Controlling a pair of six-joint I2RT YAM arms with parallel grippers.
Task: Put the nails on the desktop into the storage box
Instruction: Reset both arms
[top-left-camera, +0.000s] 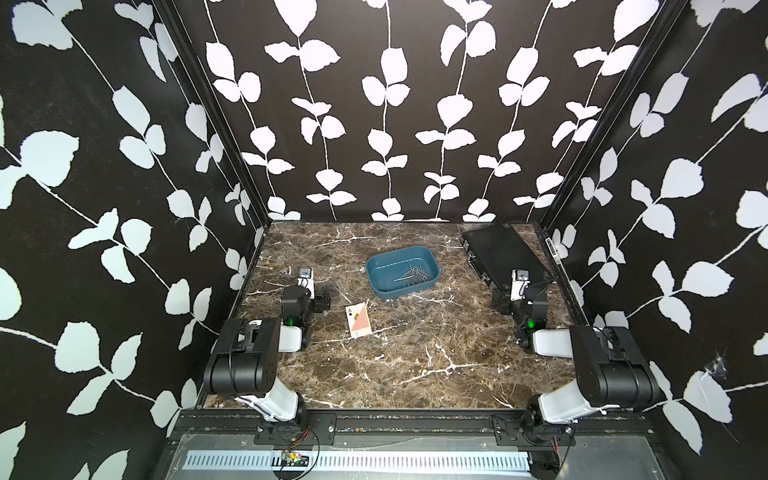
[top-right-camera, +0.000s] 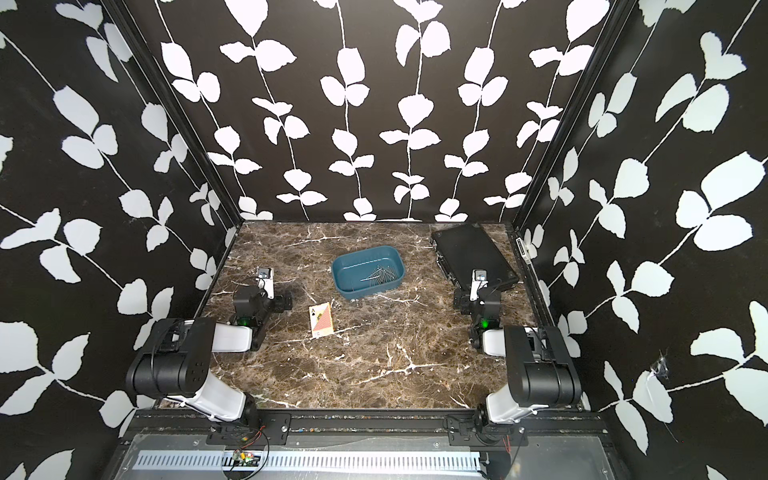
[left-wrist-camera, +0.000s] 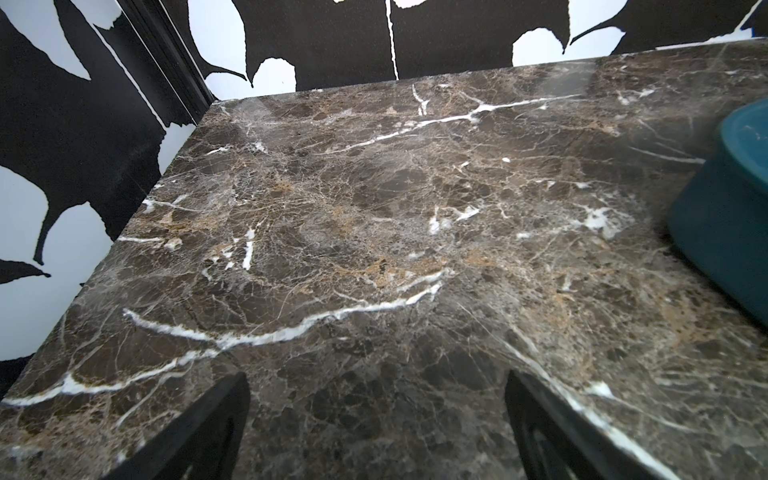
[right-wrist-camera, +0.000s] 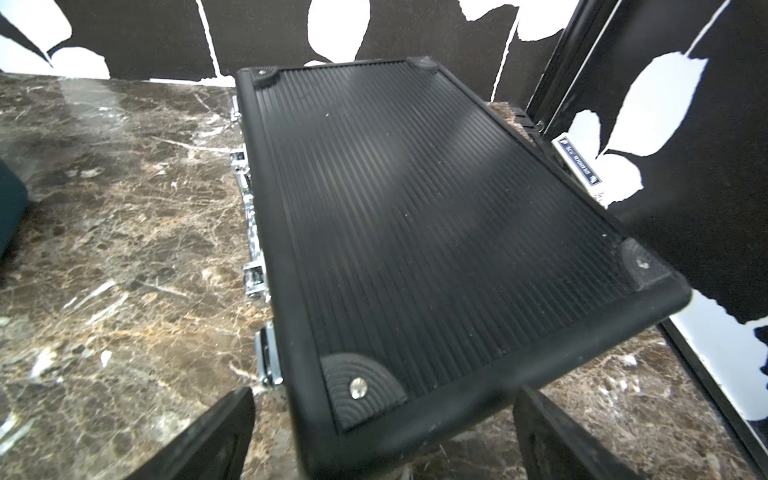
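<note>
Teal-blue plastic storage box (top-left-camera: 399, 293) stands on the marble-patterned desktop (top-left-camera: 415, 365), at about twelve o'clock from its centre in both top views; the nails (top-left-camera: 410, 276) lie heaped inside it, toward its three o'clock end; a playing card (top-left-camera: 357, 319) lies flat at nine o'clock, close to the box; a ribbed black case (top-left-camera: 498, 249) sits at two o'clock, by the back corner. Left gripper (left-wrist-camera: 376, 374) hovers over bare desktop, jaws wide; right gripper (right-wrist-camera: 384, 388) likewise spread wide, the case's near corner showing between its fingers (right-wrist-camera: 216, 436); contact cannot be judged.
</note>
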